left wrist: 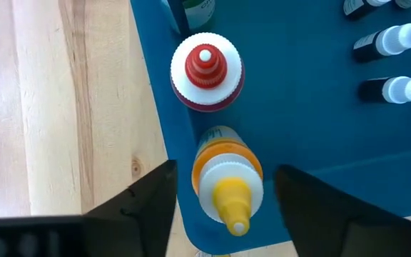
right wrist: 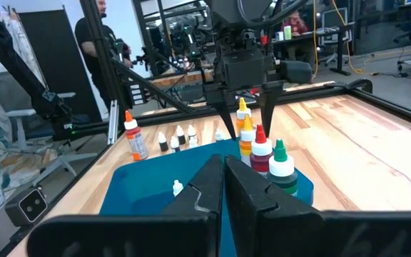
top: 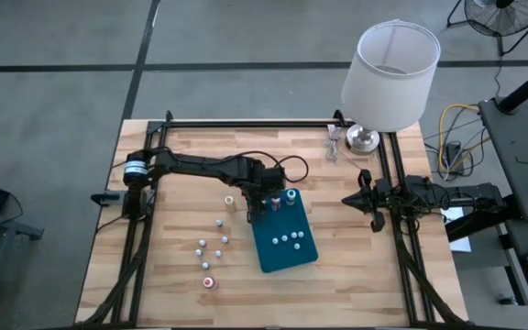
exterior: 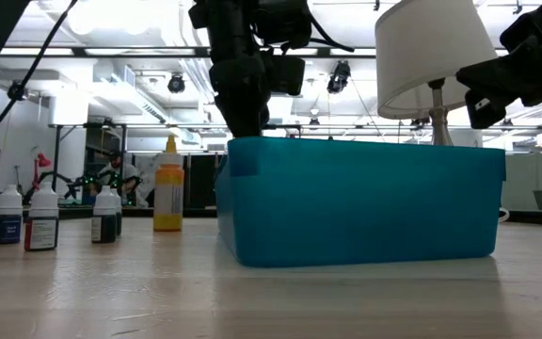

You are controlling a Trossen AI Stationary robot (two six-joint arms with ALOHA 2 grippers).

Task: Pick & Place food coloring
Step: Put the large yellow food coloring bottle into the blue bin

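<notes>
The teal tray lies mid-table. At its far-left corner three taller food coloring bottles stand upright in a row: a yellow-tipped one, a red-tipped one and a green one. A few small white-capped bottles lie on the tray floor. My left gripper points down over the tray corner. It is open, one finger on each side of the yellow-tipped bottle with a gap to each. Several small bottles and an orange-capped one stand on the wood left of the tray. My right gripper is shut at the table's right edge.
A lamp with a white shade stands at the table's far right, with a bundled cord beside it. Black frame rails run along the table's edges. In the low view the tray's near wall hides what is inside. A person stands beyond the table.
</notes>
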